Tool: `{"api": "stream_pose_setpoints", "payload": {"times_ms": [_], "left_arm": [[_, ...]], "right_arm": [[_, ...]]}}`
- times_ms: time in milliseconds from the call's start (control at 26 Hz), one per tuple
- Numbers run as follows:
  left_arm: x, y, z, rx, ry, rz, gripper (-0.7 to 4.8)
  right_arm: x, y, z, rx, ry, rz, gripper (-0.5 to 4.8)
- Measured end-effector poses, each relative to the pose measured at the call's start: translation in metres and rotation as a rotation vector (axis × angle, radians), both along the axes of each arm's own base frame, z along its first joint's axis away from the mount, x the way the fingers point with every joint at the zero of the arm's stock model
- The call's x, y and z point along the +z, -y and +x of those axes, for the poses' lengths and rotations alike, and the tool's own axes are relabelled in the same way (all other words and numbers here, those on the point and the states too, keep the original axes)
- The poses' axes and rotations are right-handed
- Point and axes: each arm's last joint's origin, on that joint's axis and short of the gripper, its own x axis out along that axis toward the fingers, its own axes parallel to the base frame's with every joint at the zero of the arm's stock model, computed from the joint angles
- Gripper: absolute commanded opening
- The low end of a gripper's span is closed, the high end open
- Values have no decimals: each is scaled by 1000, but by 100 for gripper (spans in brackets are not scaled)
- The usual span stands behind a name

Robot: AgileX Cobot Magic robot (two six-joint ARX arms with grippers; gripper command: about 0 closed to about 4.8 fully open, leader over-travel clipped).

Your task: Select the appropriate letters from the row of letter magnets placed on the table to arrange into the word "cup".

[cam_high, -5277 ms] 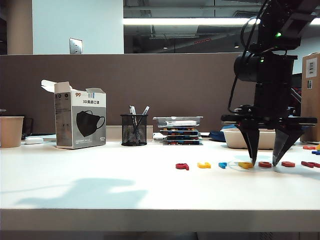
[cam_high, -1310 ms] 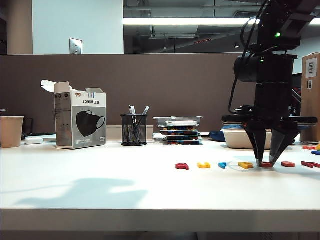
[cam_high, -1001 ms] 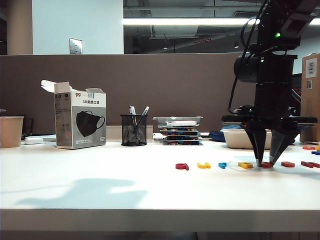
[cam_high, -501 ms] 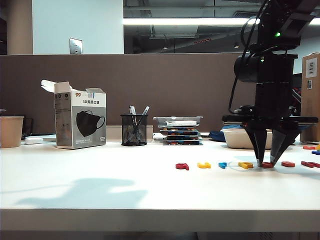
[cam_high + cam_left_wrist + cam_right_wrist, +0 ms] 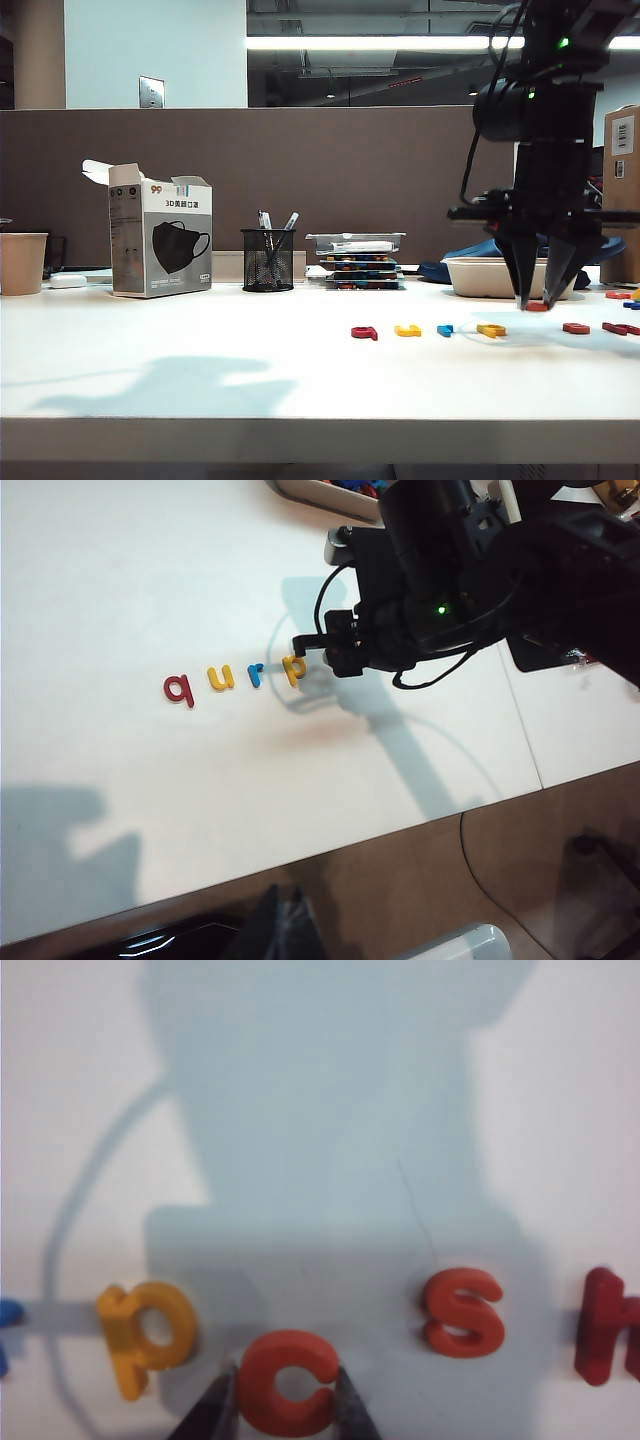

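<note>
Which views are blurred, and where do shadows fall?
Right wrist view: soft focus; the right hand holding the orange c throws a wide grey shadow over the table. Left wrist view: sharp; dark shadow at the table's near edge. Exterior view: sharp; faint shadow at left.

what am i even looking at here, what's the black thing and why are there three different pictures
The black thing is a robot arm. Its two-finger right gripper is shut on an orange-red letter c, held just above the white table.

One picture comes from a camera facing the table. The other two come from cameras on the robot's two wrists. The right wrist view looks down past the fingertips at the c. The left wrist view looks down from higher up; the left gripper's closed fingertips show, dark and blurred, at the bottom.

On the table lies a row of letter magnets: dark red q, yellow u, blue r and yellow p. An s lies further along.
</note>
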Motion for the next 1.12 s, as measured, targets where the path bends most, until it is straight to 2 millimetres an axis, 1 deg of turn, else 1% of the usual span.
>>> {"api": "stream_pose_setpoints", "payload": {"times_ms": [154,385,616,732,924,1001,1078,1117], "left_arm": [[0,0,0,0,0,0,-5],[0,0,0,0,0,0,-5],[0,0,0,0,0,0,-5],[0,0,0,0,0,0,-5],[0,0,0,0,0,0,-5],[0,0,0,0,0,0,-5],[0,0,0,0,0,0,-5],[0,0,0,0,0,0,-5]], "right_arm": [[16,1,-5,0,41,12,104],[50,5,-22,0,99,55,104],[88,12,-52,-11,126,66,104],[99,10,-62,2,147,76,104],[121,-1,-82,38,207,124,104],[125,-9,-88,58,215,134,104],[125,-23,-96,86,195,144,104],[124,-27,-98,94,186,144,104]]}}
